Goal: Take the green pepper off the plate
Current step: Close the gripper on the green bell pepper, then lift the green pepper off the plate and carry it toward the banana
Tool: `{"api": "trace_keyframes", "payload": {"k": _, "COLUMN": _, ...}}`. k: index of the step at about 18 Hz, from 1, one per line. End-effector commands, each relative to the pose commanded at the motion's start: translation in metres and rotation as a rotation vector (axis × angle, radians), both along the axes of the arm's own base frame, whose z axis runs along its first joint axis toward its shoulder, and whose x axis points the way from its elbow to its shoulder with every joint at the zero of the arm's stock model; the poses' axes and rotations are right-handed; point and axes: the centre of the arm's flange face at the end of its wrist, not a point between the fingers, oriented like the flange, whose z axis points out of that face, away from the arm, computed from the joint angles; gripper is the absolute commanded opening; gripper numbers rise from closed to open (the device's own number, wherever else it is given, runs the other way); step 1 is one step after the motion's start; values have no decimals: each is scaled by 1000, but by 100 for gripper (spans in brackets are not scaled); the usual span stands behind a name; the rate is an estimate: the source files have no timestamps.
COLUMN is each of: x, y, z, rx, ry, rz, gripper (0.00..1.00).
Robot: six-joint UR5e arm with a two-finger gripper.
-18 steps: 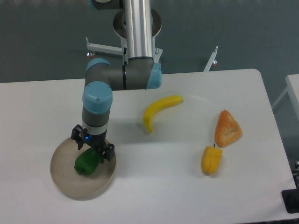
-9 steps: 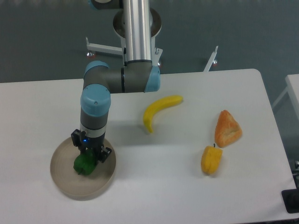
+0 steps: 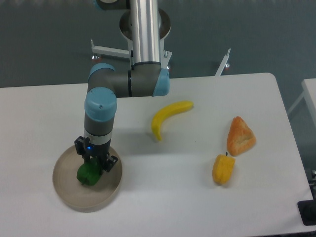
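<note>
Where pincer (image 3: 94, 165) clamps glossy lumpy green pepper (image 3: 88, 174), round beige plate (image 3: 69, 193) beneath.

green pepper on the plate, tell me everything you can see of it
The green pepper is small, glossy and bright green, with a lumpy, blocky shape. It lies inside the round beige-grey plate, at about the plate's middle, near the table's front left. The gripper has come down over it and covers its upper right part, so the stem is hidden. The fingers appear to straddle it and clamp it. It seems to rest on the plate, not lifted.
</note>
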Motion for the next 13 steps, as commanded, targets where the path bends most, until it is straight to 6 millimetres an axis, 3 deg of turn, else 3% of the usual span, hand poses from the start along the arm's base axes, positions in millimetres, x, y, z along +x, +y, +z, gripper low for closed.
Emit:
{"api": "trace_keyframes", "payload": {"k": 2, "x": -38, "y": -6, "z": 21, "rx": 30, "ry": 23, "rz": 22, "gripper": 37}}
{"api": "trace_keyframes", "payload": {"k": 8, "x": -152, "y": -52, "z": 68, "rx": -18, "ry": 77, "rz": -64, "gripper": 37}}
{"api": "trace_keyframes", "payload": {"k": 13, "x": -208, "y": -66, "z": 92, "rx": -11, "ry": 110, "rz": -88, "gripper": 37}}
